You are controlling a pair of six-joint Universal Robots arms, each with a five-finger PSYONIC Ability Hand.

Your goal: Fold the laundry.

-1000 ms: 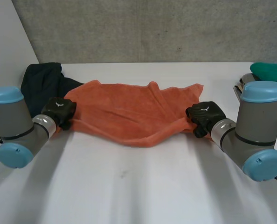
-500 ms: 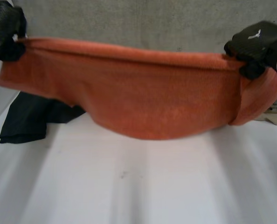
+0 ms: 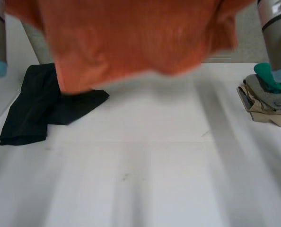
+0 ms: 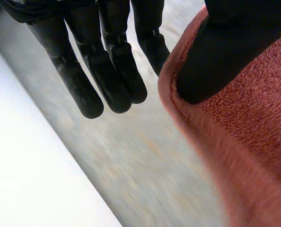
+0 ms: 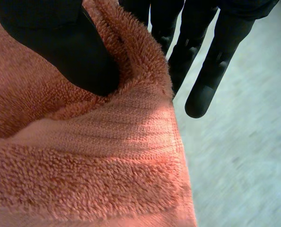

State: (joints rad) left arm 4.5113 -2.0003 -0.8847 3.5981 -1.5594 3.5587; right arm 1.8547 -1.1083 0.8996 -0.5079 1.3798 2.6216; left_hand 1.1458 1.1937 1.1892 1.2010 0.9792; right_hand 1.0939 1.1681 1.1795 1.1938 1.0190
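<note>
Towel (image 3: 131, 42) aloft, wrist views: left hand (image 4: 225, 56), right hand (image 5: 60, 42) pinching edge

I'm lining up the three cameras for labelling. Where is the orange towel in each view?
Head view: the orange towel hangs across the upper part, above the white table, overlapping the black garment.
Left wrist view: orange towel under the thumb of the left hand, beside its fingers.
Right wrist view: under the thumb of the right hand.
Shared landmark: the towel's ends; the left hand's is at head view's left.
</note>
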